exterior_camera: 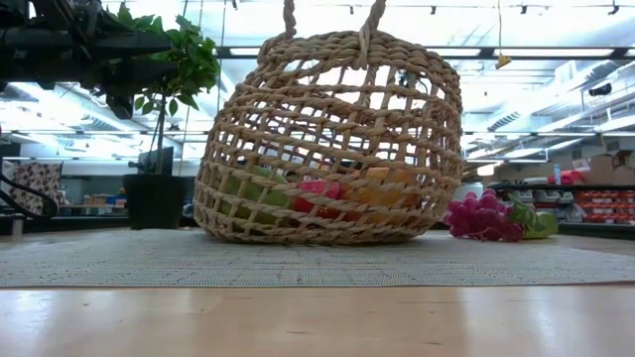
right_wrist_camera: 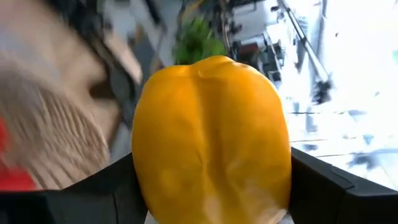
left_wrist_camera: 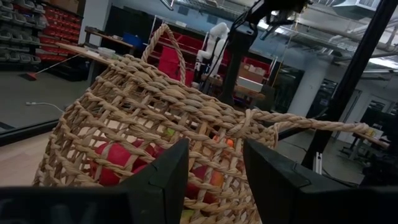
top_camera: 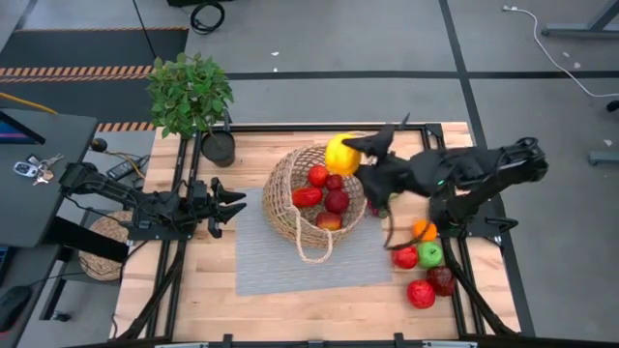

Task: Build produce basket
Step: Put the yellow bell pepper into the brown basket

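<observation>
Right wrist view: yellow pepper between fingers

Quick notes for you, operator: grey woven mat flat on light wood table. Potted leafy plant in black pot at table's far left corner. Keys on dark side desk, I think. Small wicker thing off table's left edge.

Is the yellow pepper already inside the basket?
Not yet. The right gripper holds the yellow pepper above the basket rim.
</observation>
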`<act>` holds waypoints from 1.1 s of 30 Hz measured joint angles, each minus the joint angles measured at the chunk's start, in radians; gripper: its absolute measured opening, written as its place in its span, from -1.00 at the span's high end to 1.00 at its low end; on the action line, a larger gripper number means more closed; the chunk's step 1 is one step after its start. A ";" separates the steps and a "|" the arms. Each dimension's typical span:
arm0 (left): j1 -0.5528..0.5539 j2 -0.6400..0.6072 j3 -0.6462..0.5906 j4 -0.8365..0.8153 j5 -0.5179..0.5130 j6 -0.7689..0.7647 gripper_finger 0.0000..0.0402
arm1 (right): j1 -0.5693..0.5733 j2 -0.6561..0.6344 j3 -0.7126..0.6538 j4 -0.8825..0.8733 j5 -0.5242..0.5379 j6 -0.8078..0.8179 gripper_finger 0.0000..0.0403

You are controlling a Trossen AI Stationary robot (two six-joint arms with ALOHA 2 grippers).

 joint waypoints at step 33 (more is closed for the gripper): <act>0.000 0.000 0.000 0.000 0.000 0.000 0.20 | -0.230 -0.002 0.000 -0.161 -0.377 0.957 -0.48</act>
